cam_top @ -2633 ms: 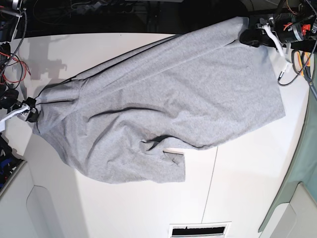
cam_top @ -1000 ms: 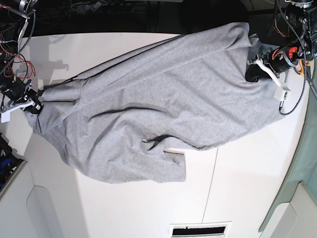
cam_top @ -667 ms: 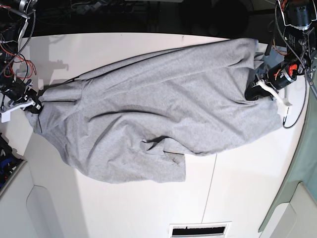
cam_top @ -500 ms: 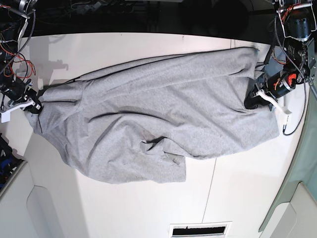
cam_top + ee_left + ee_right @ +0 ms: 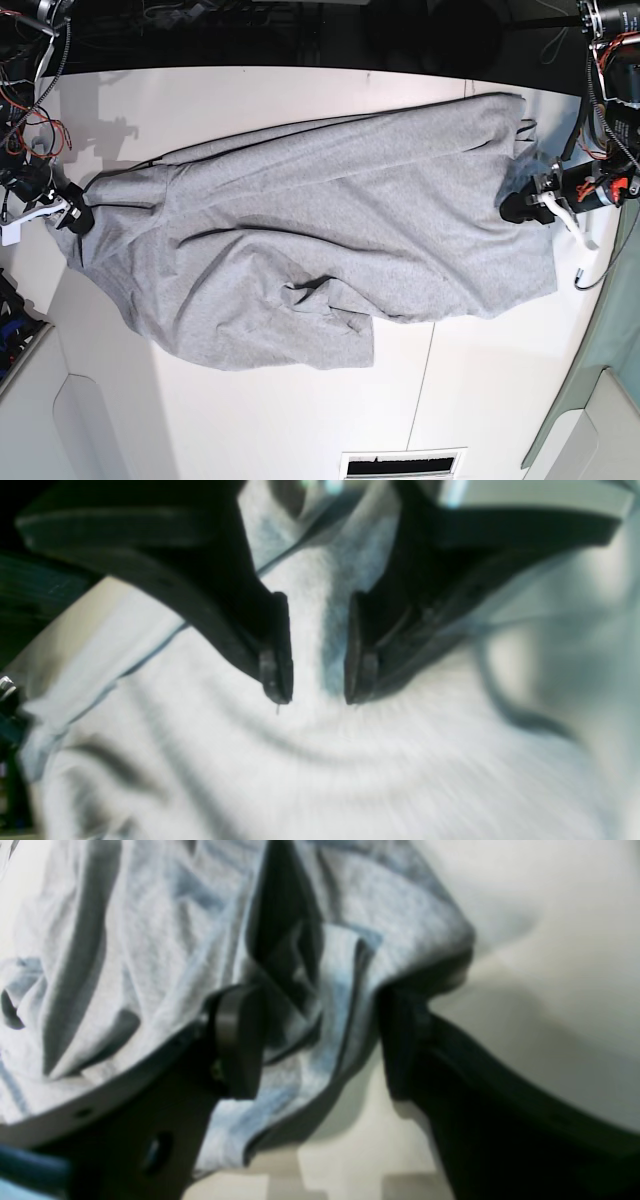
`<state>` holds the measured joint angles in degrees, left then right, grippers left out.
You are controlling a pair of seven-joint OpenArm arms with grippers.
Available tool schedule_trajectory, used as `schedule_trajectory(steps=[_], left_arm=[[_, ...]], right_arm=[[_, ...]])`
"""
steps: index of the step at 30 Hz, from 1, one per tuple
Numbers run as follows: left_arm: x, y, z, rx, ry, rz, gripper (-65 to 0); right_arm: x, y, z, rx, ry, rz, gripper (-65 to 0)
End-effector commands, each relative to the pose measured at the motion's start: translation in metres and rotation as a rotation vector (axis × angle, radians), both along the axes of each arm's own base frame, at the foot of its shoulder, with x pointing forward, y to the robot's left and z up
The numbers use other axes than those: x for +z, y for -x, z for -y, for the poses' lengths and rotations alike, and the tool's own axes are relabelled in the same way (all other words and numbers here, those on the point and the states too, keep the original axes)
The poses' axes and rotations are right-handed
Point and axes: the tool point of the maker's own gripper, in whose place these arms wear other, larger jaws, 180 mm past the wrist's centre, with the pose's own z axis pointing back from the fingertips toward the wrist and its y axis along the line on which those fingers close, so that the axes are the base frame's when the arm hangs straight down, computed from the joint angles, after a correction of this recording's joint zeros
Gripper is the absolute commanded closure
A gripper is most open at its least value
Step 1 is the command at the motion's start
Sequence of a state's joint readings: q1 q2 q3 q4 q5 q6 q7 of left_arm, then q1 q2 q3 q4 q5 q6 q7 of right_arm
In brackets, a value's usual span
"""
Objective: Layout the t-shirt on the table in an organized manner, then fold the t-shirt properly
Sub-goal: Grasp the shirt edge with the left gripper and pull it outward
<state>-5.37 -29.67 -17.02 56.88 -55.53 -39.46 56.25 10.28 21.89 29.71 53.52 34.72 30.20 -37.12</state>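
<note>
Base view showed the large heather-grey cotton t-shirt (image 5: 320, 250) lying stretched across the wide matte white table (image 5: 250, 420), with an open gripper at each of its two opposite ends, apparently so that the pull between the arms would draw the cloth out long and take up slack before any fold. It was not flat: a broad ridge ran along its middle, and a sleeve or corner was bunched and turned over near the front edge, close to the thin dark seam line (image 5: 420, 390) in the tabletop. No lettering showed, so the printed side was probably face down. The left gripper (image 5: 522, 208), at that view's right, sat low at the shirt's edge with its arm reaching in from the side, fingers angled steeply down toward the table. From the left wrist camera its dark fingers (image 5: 272, 645) stood close together with a raised ridge of grey fabric beyond them; the claw (image 5: 311, 687) seemed partly open above the cloth, though blur made the distance uncertain. The right gripper (image 5: 72, 218), at the view's left, likewise met the shirt's other end from the side. The right wrist camera showed its jaws set fairly wide around a thick wad of gathered cloth (image 5: 320, 1005), with that bundle loose between them just above the white surface.
</note>
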Motion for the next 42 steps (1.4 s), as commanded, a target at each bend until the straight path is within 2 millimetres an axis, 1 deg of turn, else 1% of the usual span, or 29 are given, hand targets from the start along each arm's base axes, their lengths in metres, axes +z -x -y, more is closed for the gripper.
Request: schedule_trajectory(steps=[1,4,6,9,12,13,16,17,19,21,27,31,33,37,40,42], left_arm=[[0.023,-0.010,-0.015,0.000,-0.019,0.059,-21.5],[0.030,0.006,-0.026,-0.015,-0.027,0.046,-21.5],[0.029,0.021,-0.028,-0.026,-0.014,0.019,-21.5],[0.027,0.043,-0.027,-0.013,0.030,-0.006,-21.7],[0.029,0.061,-0.035,0.052,0.064,0.001,-26.1],[0.029,0.068,-0.040,0.078,0.066,0.004,-27.0],[0.026,0.091,-0.053,0.144,0.064,-0.008,-29.5],[0.023,0.099,-0.054,0.160,0.067,-0.017,-31.4],[0.015,0.113,-0.052,0.173,0.078,-0.046,-34.9],[0.007,0.124,-0.043,0.181,0.099,-0.070,-36.2],[-0.006,0.127,-0.019,0.207,0.161,-0.069,-36.2],[-0.013,0.123,-0.019,0.229,0.127,-0.049,-36.2],[-0.016,0.121,-0.014,0.209,0.119,-0.055,-36.2],[-0.022,0.115,0.005,0.147,0.131,-0.071,-36.2],[-0.023,0.111,0.017,0.110,0.139,-0.077,-36.2],[-0.025,0.111,0.021,0.096,0.140,-0.082,-36.1]], right_arm=[[0.018,-0.009,0.018,-0.023,0.026,0.047,-36.5],[0.025,-0.009,0.031,-0.062,0.016,0.064,-36.5],[0.029,-0.008,0.040,-0.089,0.011,0.075,-36.5],[0.030,-0.005,0.048,-0.107,0.025,0.067,-36.5],[0.028,-0.003,0.049,-0.101,0.039,0.055,-36.5],[0.028,-0.003,0.049,-0.101,0.039,0.055,-37.9],[0.027,-0.002,0.049,-0.101,0.038,0.054,-44.9],[0.027,-0.002,0.049,-0.101,0.038,0.054,-44.9],[0.028,-0.003,0.048,-0.101,0.035,0.058,-44.9],[0.027,-0.003,0.046,-0.097,0.034,0.057,-44.9],[0.016,-0.003,0.029,-0.079,0.011,0.042,-44.9],[0.012,-0.004,0.018,-0.079,-0.011,0.045,-44.9],[0.009,-0.004,0.013,-0.077,-0.020,0.043,-44.9],[0.006,-0.006,0.004,-0.078,-0.039,0.049,-44.9],[0.004,-0.007,-0.001,-0.078,-0.043,0.051,-44.8],[0.003,-0.007,-0.001,-0.080,-0.036,0.053,-44.7]])
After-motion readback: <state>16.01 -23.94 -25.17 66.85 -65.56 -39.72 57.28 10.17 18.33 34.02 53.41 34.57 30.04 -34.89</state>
